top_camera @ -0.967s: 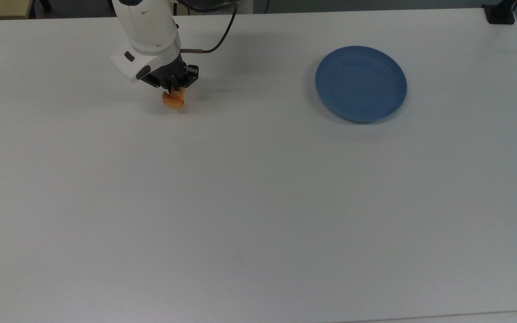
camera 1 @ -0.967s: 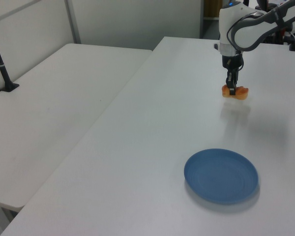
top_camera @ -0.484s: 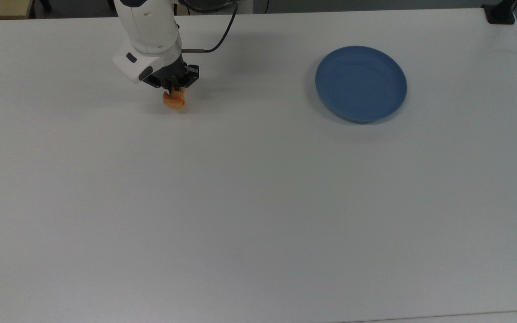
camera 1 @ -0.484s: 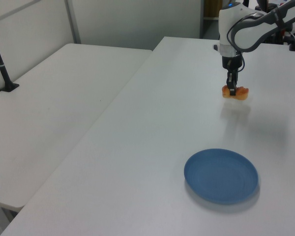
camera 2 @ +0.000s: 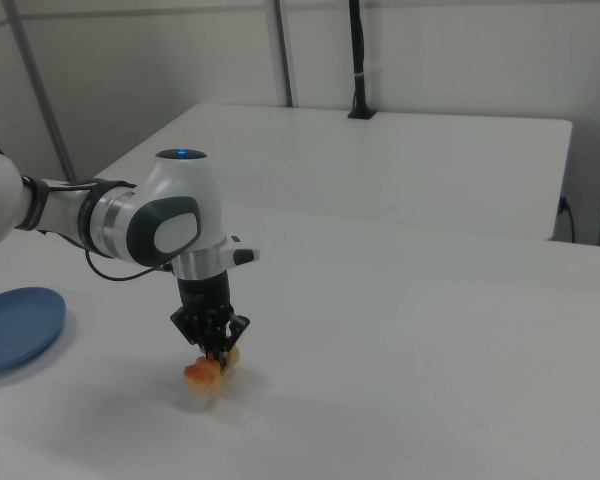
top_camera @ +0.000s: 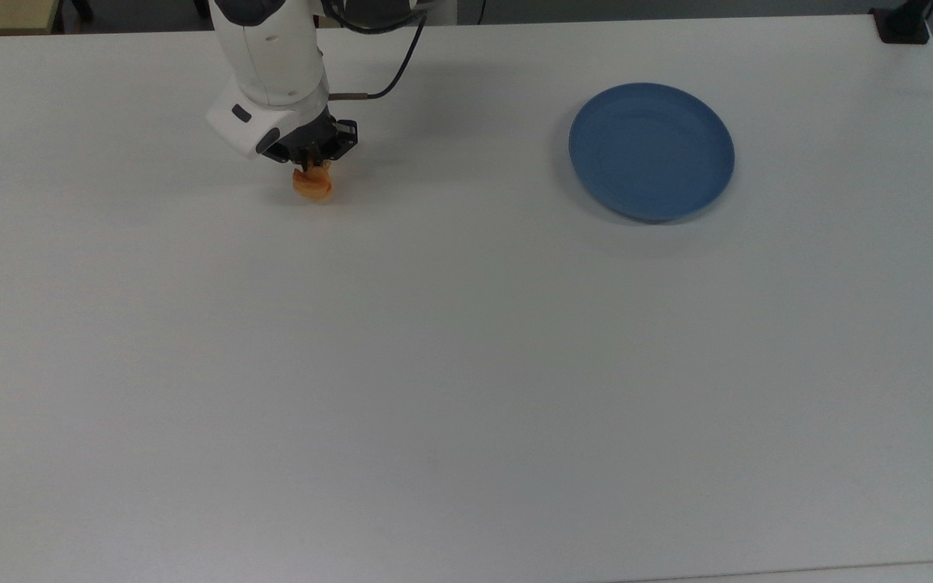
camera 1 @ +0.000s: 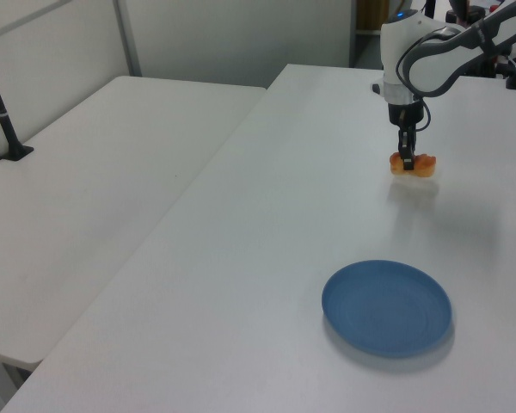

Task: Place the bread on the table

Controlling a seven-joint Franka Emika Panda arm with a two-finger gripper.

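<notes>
The bread (top_camera: 313, 183) is a small orange-brown bun held in my gripper (top_camera: 312, 168) at the upper left of the table (top_camera: 466, 364) in the top view. In the left view the gripper (camera 1: 406, 160) points straight down, shut on the bread (camera 1: 414, 164). In the right view the bread (camera 2: 206, 371) hangs very close to the white table (camera 2: 430, 330), with a faint shadow right under it. I cannot tell whether it touches the surface. The gripper (camera 2: 217, 355) pinches it from above.
A round blue plate (top_camera: 651, 151) with nothing on it lies far from the bread, toward the top view's right. It is also in the left view (camera 1: 387, 307) and the right view (camera 2: 15, 328). A second white table (camera 1: 95, 189) adjoins on the left view's left.
The arm has sunk slightly, bringing the bread a little closer to the table. The gripper stays shut on the bread, and the plate has not moved.
</notes>
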